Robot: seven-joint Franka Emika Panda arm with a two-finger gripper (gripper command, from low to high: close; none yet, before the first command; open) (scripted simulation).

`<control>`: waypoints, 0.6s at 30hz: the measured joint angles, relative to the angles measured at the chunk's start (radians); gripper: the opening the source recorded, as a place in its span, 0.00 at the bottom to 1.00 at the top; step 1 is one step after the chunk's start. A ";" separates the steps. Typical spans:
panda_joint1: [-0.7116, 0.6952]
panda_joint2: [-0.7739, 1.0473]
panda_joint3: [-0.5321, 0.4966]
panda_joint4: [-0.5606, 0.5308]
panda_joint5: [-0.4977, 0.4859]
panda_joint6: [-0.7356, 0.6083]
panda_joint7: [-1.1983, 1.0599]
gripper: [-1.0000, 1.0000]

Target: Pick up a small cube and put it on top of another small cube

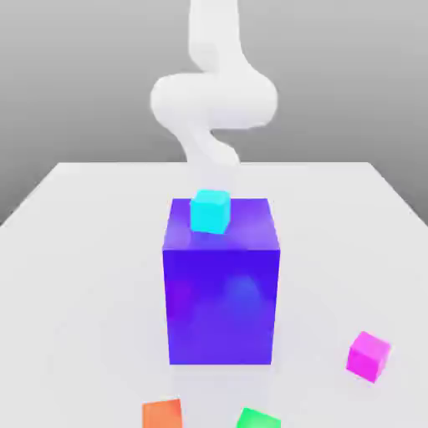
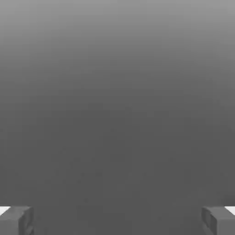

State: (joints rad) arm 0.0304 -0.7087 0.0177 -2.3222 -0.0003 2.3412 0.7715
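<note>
In ext. view, L to R: orange cube at near edge of pic, cyan cube on top of big blue-purple block, green cube, then magenta cube on counter at far R; hand view has tool w/ fingers wide apart.
</note>
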 joint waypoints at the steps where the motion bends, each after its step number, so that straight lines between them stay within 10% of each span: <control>1: 0.013 0.039 0.008 -0.010 0.000 0.018 -0.012 0.50; 18: 0.209 0.658 0.165 -0.160 -0.048 0.297 -0.172 0.50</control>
State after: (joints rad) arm 0.2390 -0.0503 0.1826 -2.4825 -0.0486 2.6386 0.5995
